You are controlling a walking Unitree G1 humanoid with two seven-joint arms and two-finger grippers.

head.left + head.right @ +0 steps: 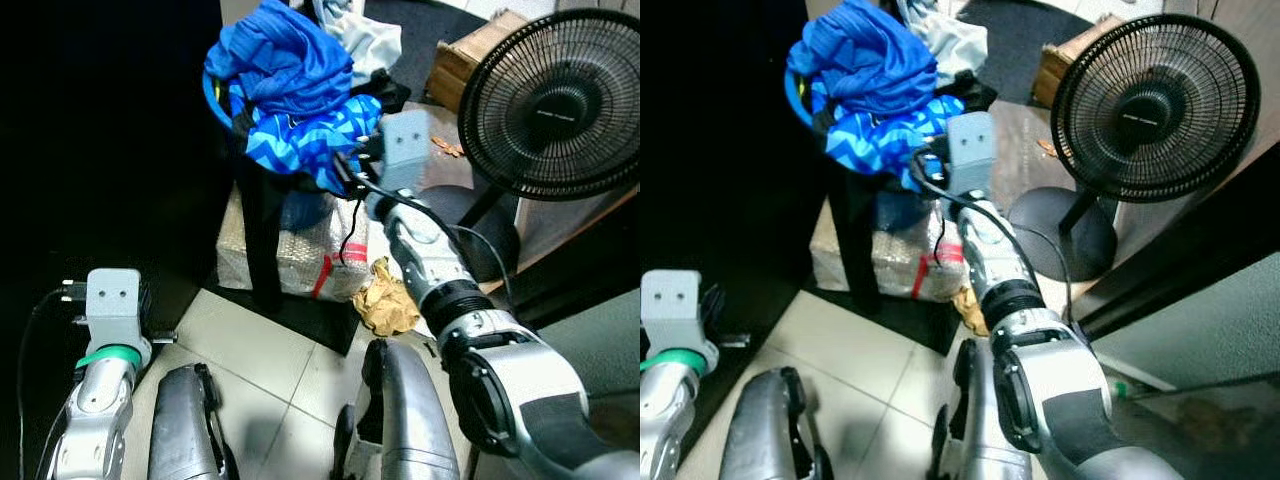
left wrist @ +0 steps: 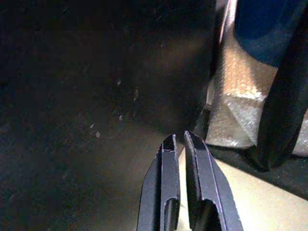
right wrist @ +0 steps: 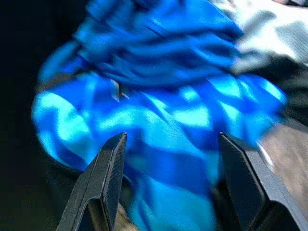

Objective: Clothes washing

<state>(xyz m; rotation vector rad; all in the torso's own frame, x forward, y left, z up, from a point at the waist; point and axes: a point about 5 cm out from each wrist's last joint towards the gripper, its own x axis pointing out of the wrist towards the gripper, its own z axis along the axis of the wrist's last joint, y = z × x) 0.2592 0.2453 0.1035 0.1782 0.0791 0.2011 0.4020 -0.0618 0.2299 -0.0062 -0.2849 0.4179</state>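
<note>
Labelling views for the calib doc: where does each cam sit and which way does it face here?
Left eye: on the head, looking forward and down at the blue clothes pile, the fan and tiled floor; both arms and legs show.
Right eye: same head, same scene, set slightly to the side.
Left wrist: along the left gripper, jaws nearly together, facing a dark surface and a bubble-wrapped bundle.
Right wrist: along the right gripper, jaws wide, facing the clothes pile.
Shared: the clothes pile, in both eyes and the right wrist.

The head views are sharp, but their left side sinks into deep black shadow. The blue clothes [image 3: 159, 120] look heavily blurred in the right wrist view. The left wrist view is mostly dark and grainy, brighter toward the bubble wrap [image 2: 245, 110].
</note>
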